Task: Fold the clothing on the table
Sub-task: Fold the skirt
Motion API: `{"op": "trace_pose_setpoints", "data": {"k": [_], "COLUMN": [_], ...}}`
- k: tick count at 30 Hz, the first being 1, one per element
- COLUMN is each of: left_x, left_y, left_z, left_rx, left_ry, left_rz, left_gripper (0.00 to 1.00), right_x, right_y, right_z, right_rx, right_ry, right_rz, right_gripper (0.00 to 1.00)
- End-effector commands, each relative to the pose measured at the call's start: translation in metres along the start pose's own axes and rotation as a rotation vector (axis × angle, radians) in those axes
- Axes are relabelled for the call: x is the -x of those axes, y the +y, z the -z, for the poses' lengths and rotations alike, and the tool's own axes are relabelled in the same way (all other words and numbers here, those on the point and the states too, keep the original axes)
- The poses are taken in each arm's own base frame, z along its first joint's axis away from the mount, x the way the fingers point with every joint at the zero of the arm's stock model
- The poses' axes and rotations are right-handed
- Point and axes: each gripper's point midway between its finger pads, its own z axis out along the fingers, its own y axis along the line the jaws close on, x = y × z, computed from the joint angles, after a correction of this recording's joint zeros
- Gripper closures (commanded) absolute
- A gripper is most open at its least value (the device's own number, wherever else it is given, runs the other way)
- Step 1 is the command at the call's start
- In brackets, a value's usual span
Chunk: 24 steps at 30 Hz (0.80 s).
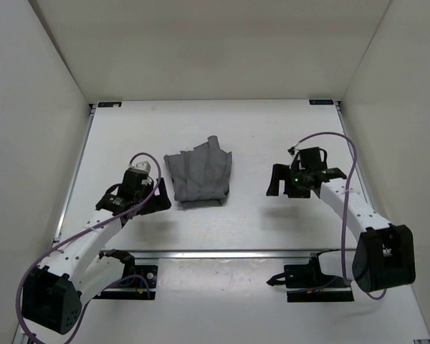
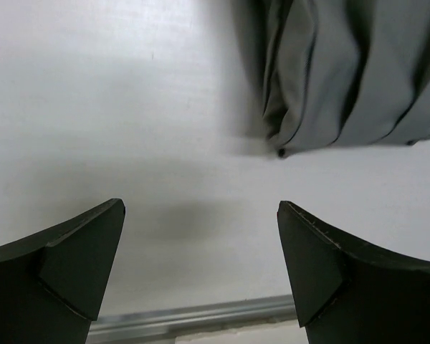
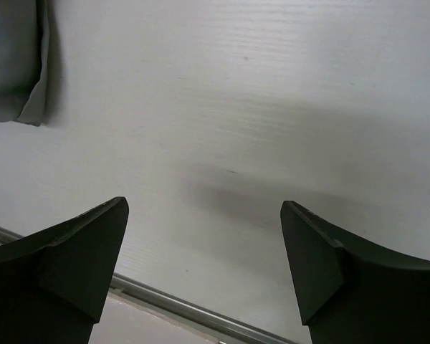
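The clothing (image 1: 198, 175) is a grey pleated garment lying bunched in the middle of the white table (image 1: 258, 129). My left gripper (image 1: 140, 204) hovers just left of it, jaws open with nothing between them. In the left wrist view the clothing (image 2: 351, 72) fills the upper right, above the open fingertips (image 2: 93, 251). My right gripper (image 1: 287, 185) stands well to the right of the garment, also open and empty. The right wrist view catches only a corner of the clothing (image 3: 14, 64) at the upper left, apart from the gripper (image 3: 204, 215).
A metal rail (image 1: 236, 253) edges the table's near side, with the arm bases below it. White walls enclose the table on the left, right and back. The rail (image 3: 186, 308) also shows beneath the right fingers.
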Motion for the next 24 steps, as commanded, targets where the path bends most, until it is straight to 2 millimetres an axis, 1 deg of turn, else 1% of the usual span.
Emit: {"op": "trace_pose_setpoints", "data": {"k": [1, 2, 6, 7, 8, 9, 10, 11, 13, 14, 15, 16, 18, 20, 22, 24], "left_x": [-0.011, -0.011, -0.018, -0.018, -0.022, -0.021, -0.024, -0.024, -0.022, -0.019, -0.018, -0.015, -0.016, -0.015, -0.016, -0.019], "left_y": [-0.007, -0.009, -0.012, -0.012, -0.013, -0.014, -0.015, -0.019, -0.017, -0.02, -0.018, -0.018, -0.015, -0.014, -0.014, -0.015], "left_z": [0.004, 0.004, 0.005, 0.005, 0.004, 0.002, 0.002, 0.002, 0.003, 0.005, 0.005, 0.008, 0.009, 0.01, 0.009, 0.007], "left_rx": [-0.053, -0.065, -0.099, -0.107, -0.115, -0.122, -0.126, -0.141, -0.121, -0.134, -0.127, -0.134, -0.127, -0.132, -0.136, -0.14], "left_ry": [0.035, 0.037, 0.049, 0.047, 0.054, 0.048, 0.055, 0.054, 0.049, 0.038, 0.035, 0.017, 0.012, -0.008, -0.008, -0.004], "left_rz": [0.032, 0.035, 0.052, 0.065, 0.066, 0.076, 0.073, 0.065, 0.064, 0.064, 0.063, 0.059, 0.076, 0.078, 0.103, 0.099], "left_gripper": [0.01, 0.02, 0.01, 0.01, 0.02, 0.01, 0.01, 0.01, 0.02, 0.02, 0.01, 0.02, 0.02, 0.01, 0.01, 0.01], "right_x": [0.029, 0.036, 0.043, 0.044, 0.041, 0.042, 0.042, 0.038, 0.045, 0.047, 0.051, 0.049, 0.055, 0.053, 0.058, 0.056], "right_y": [0.005, 0.005, 0.005, 0.007, 0.005, 0.006, 0.002, 0.003, 0.008, 0.012, 0.012, 0.015, 0.013, 0.013, 0.015, 0.015], "right_z": [0.02, 0.024, 0.025, 0.024, 0.019, 0.019, 0.017, 0.012, 0.016, 0.016, 0.017, 0.015, 0.013, 0.009, 0.009, 0.006], "right_rx": [0.059, 0.068, 0.072, 0.08, 0.076, 0.079, 0.072, 0.09, 0.112, 0.122, 0.12, 0.124, 0.118, 0.121, 0.119, 0.115], "right_ry": [-0.186, -0.218, -0.232, -0.227, -0.208, -0.213, -0.212, -0.196, -0.22, -0.22, -0.229, -0.218, -0.215, -0.195, -0.203, -0.187], "right_rz": [-0.007, -0.01, 0.015, 0.022, 0.029, 0.025, 0.02, 0.006, 0.012, 0.021, 0.023, 0.034, 0.043, 0.04, 0.053, 0.055], "right_gripper": [0.15, 0.14, 0.11, 0.1, 0.11, 0.09, 0.08, 0.08, 0.07, 0.05, 0.04, 0.04, 0.03, 0.02, 0.01, 0.01]}}
